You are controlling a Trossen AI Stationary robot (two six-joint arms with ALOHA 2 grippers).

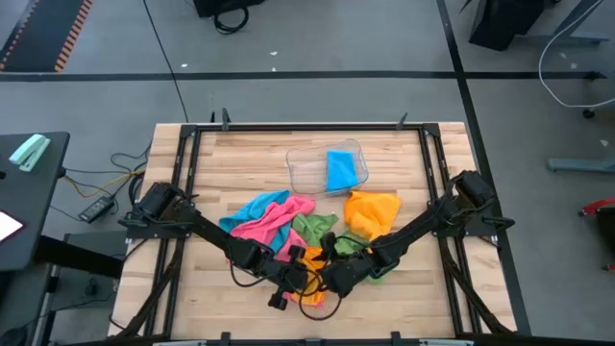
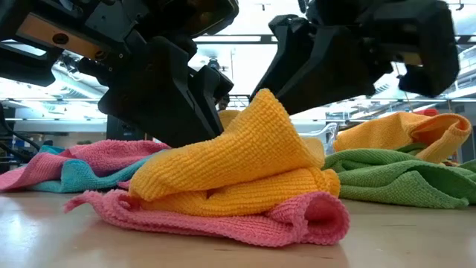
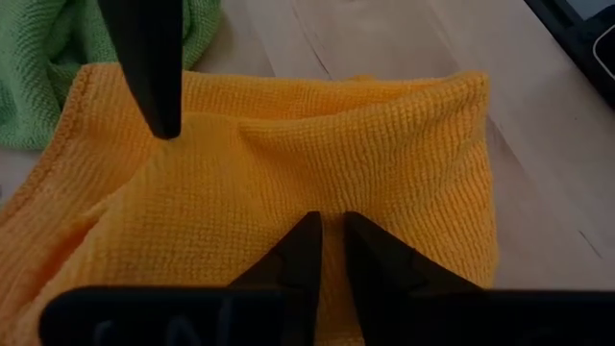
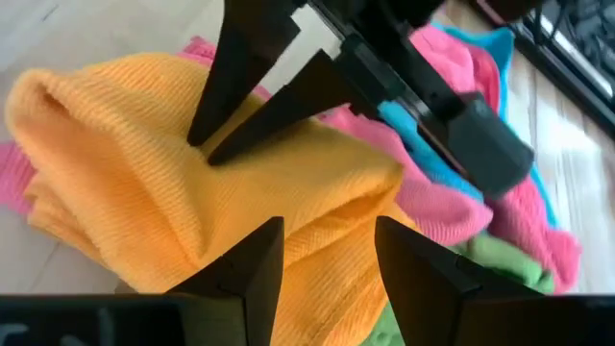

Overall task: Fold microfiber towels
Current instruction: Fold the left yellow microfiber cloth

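Note:
An orange microfiber towel (image 2: 245, 160) lies bunched on a pink towel (image 2: 245, 223) near the table's front middle. My left gripper (image 3: 332, 240) is shut on a raised fold of the orange towel, and it also shows in the high view (image 1: 288, 279). My right gripper (image 4: 327, 255) stands open over the same towel from the other side, its fingers on either side of a hump of the cloth. In the high view the right gripper (image 1: 338, 274) is close beside the left one. My left gripper pinches a raised fold near the middle of the orange towel (image 3: 332, 197) between its two fingertips, slanting down from the table's left. The pinched cloth rises to a peak (image 2: 264, 100); the rest lies slack on the pink towel. My right gripper has one fingertip (image 3: 165, 120) at the orange towel's upper surface; whether it touches, I cannot tell.
A clear plastic tray (image 1: 300, 171) at the back middle holds a blue towel (image 1: 341, 170). A second orange towel (image 1: 373, 211), a green one (image 1: 312, 229), a pink one (image 1: 274, 223) and a blue one (image 1: 252, 208) lie heaped mid-table. Bare wood shows at the front corners.

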